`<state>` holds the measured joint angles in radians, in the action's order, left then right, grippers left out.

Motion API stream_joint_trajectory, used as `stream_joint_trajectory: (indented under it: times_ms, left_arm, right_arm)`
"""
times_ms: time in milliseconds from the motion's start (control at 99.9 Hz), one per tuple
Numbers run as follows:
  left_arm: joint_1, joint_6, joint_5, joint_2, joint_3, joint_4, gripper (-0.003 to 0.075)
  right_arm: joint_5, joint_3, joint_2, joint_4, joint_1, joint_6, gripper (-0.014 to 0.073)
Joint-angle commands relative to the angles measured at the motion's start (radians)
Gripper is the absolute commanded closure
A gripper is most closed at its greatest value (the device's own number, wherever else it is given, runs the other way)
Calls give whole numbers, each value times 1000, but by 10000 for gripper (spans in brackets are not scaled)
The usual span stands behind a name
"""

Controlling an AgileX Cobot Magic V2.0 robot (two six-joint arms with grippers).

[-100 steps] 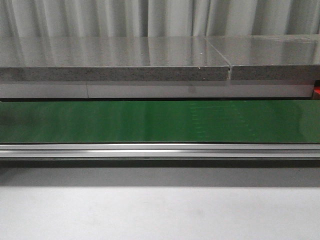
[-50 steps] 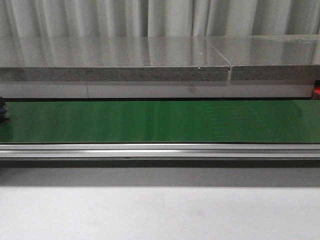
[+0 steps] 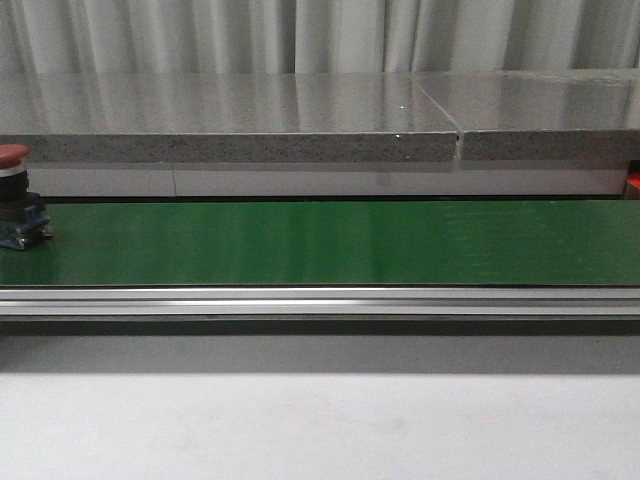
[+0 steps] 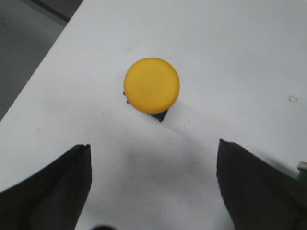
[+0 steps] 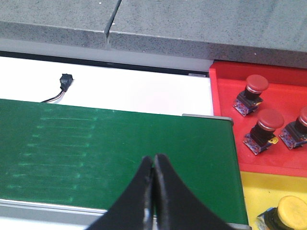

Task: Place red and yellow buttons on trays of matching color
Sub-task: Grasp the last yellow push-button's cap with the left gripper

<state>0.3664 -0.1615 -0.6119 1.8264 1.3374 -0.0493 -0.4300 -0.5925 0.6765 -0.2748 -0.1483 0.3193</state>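
A red button [image 3: 14, 195] on a dark base stands on the green belt [image 3: 320, 243] at its far left edge in the front view. In the left wrist view a yellow button [image 4: 152, 86] sits upright on a white table, ahead of my left gripper [image 4: 153, 153], which is open and holds nothing. My right gripper [image 5: 154, 160] is shut and empty above the belt [image 5: 115, 153]. Beside the belt's end lies the red tray [image 5: 283, 158] with three red buttons [image 5: 252, 93] in it. Just nearer is the yellow tray [image 5: 261, 194] with one yellow button [image 5: 290, 213].
A grey stone counter [image 3: 230, 130] runs behind the belt, with a seam right of centre. An aluminium rail [image 3: 320, 300] borders the belt's near side. A small black connector on a cable [image 5: 64, 81] lies on the white surface behind the belt.
The red button has come into the front view at the belt's left edge and moved rightward; earlier the belt was bare there.
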Motion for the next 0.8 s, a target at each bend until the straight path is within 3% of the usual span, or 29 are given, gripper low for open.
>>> stream_joint_trajectory:
  times_ms: [0,330,560,671,791]
  left_arm:
    - [6,1,60,-9,58,7,183]
    - [6,1,54,133,211,7,183]
    - [6,1,64,186,233,6,199]
    - [6,1,58,193,233,6,283]
    - [6,3,49,193,233,6,468]
  right_arm:
    - [70,-27,-6,-6,2,5,662]
    - [70,-27,-6,-6,2,5,662]
    - [70,-27,-6,-6,2,5,662]
    - [70,-27,-6,-6,2,5,662]
    - [70,-27,-6,-6,2,5,662]
